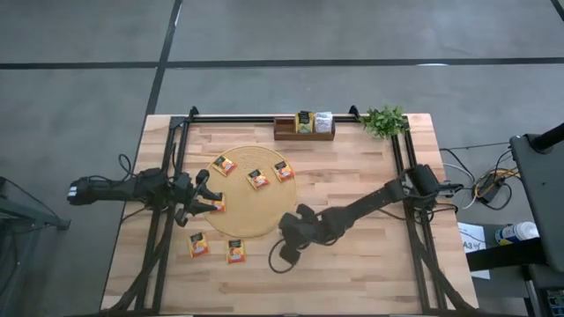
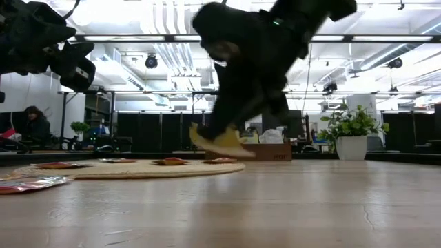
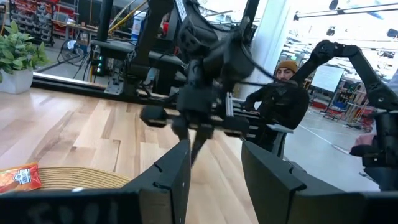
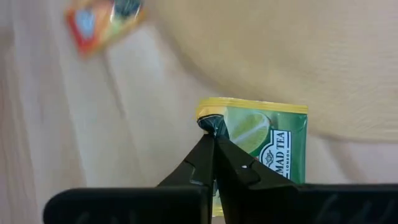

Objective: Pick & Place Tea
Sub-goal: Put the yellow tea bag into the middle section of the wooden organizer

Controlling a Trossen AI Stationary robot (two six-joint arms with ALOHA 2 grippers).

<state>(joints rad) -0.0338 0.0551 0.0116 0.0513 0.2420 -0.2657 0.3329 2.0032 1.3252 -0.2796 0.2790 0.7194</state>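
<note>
The right pincer (image 4: 213,134) is pinching a green-yellow tea sachet (image 4: 264,146) by its corner. Being light and floppy, it is probably dangling; an edge grip suits it

Sachet in my right gripper (image 4: 213,140): green-yellow tea sachet (image 4: 264,146) with a lime picture and white label panel, pinched by one corner between my closed fingers; in the low view it hangs tilted, clear of the table.
Sachets on the mat: three orange sachets lying flat at (image 1: 224,165), (image 1: 257,179) and (image 1: 283,171); a fourth (image 1: 217,205) at the mat's left edge, beside my left gripper (image 1: 206,192).
Sachets on bare wood: two orange sachets, flat, (image 1: 198,244) and (image 1: 235,252), just off the mat's near edge.
Sachets in the tray: several standing upright, green-yellow (image 1: 304,121) beside white (image 1: 323,122).
</note>
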